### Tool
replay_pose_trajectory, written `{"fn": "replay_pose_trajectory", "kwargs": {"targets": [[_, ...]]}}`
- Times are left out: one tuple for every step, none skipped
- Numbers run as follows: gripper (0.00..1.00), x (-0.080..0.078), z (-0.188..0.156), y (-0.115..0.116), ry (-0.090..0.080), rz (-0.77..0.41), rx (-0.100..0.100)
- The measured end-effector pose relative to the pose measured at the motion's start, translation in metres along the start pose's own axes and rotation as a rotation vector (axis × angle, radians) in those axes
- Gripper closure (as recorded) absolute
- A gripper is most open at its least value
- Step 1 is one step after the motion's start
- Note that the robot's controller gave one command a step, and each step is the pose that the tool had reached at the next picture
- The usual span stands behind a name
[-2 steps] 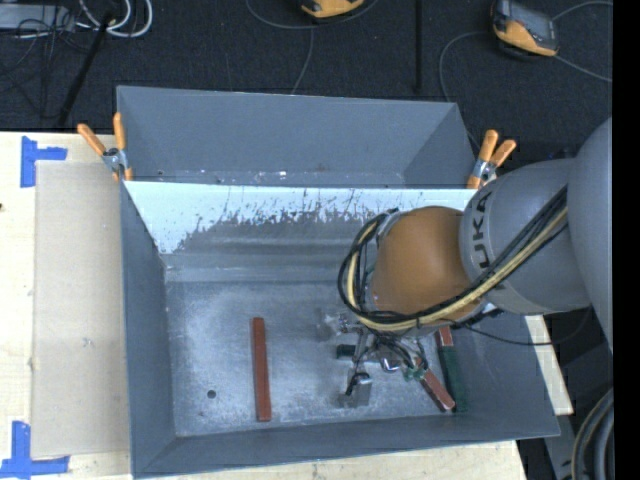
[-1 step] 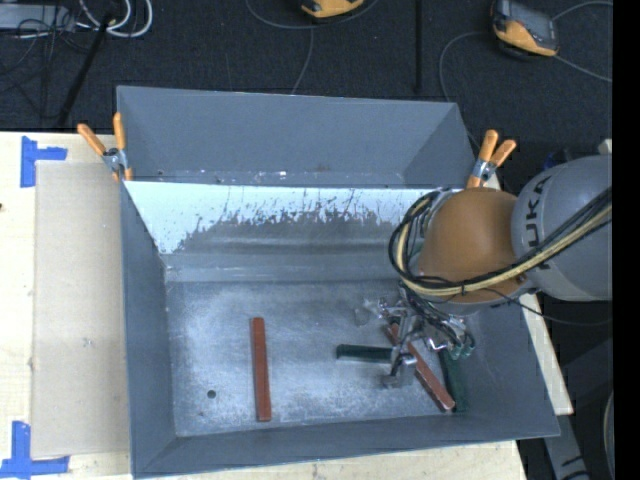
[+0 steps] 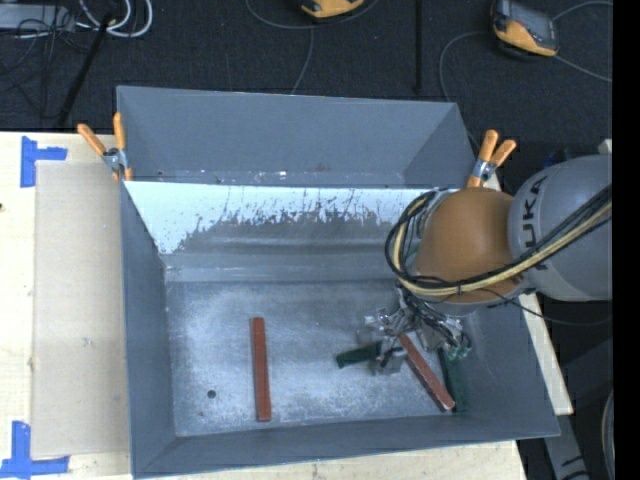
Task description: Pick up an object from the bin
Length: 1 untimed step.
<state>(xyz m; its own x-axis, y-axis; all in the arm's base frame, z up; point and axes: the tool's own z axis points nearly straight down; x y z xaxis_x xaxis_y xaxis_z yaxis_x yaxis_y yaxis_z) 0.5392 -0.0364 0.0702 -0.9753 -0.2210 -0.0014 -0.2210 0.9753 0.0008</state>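
Brown stick [image 3: 428, 373], lower right of frame in bin [image 3: 290, 138], lies slanted beneath your hand [image 3: 393, 346], dark green piece [image 3: 350, 359] beside it. Can't tell if hand open or gripping. Nothing looks lifted; grasp and lift remain for you.

Grey arm [image 3: 565, 233], orange cover [image 3: 465, 243], black-yellow cables [image 3: 410, 238].

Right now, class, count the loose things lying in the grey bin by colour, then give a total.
Reddish-brown sticks: 2, the left stick and the right stick beside the hand
Dark green pieces: 2
Total: 4 that show plainly
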Motion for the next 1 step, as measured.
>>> {"fn": "replay_pose_trajectory", "kwargs": {"targets": [[1.00, 0.0166, -0.1601, -0.0125, -0.006, 0.027, 0.003]]}}
